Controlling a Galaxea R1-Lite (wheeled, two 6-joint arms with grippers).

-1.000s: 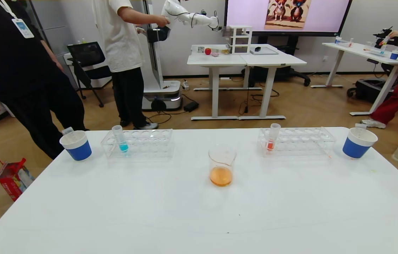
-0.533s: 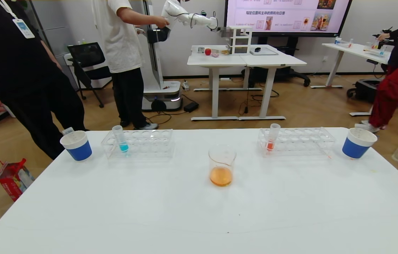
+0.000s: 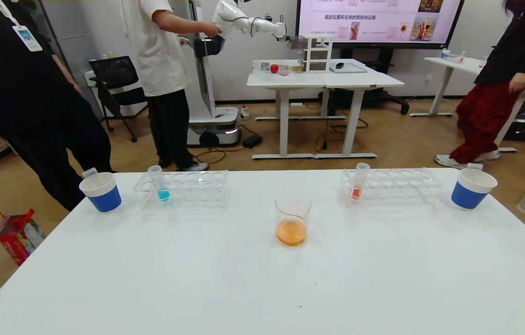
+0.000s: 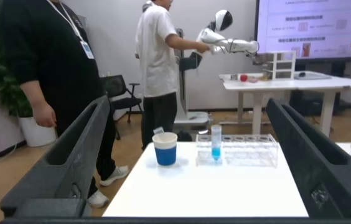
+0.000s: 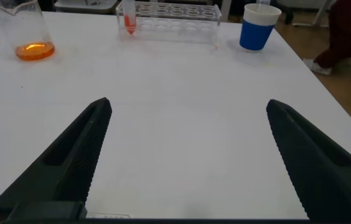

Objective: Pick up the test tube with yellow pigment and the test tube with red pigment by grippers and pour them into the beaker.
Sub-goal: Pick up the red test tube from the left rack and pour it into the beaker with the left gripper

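Observation:
The beaker (image 3: 292, 218) stands mid-table with orange liquid in its bottom; it also shows in the right wrist view (image 5: 29, 37). The test tube with red pigment (image 3: 359, 181) stands upright in the right clear rack (image 3: 397, 187), and shows in the right wrist view too (image 5: 128, 18). No tube with yellow liquid is in view. Neither gripper shows in the head view. My left gripper (image 4: 188, 104) is open and empty, well back from the left rack. My right gripper (image 5: 188, 104) is open and empty above bare table, well short of the beaker and the red tube.
The left rack (image 3: 188, 188) holds a cyan tube (image 3: 158, 183). Blue-and-white cups stand at the far left (image 3: 100, 191) and far right (image 3: 473, 188), each with a clear tube top sticking out. People stand behind the table's far edge.
Nothing on the table has moved. A person in red trousers has walked leftward at the back right, and the wall screen's picture has changed.

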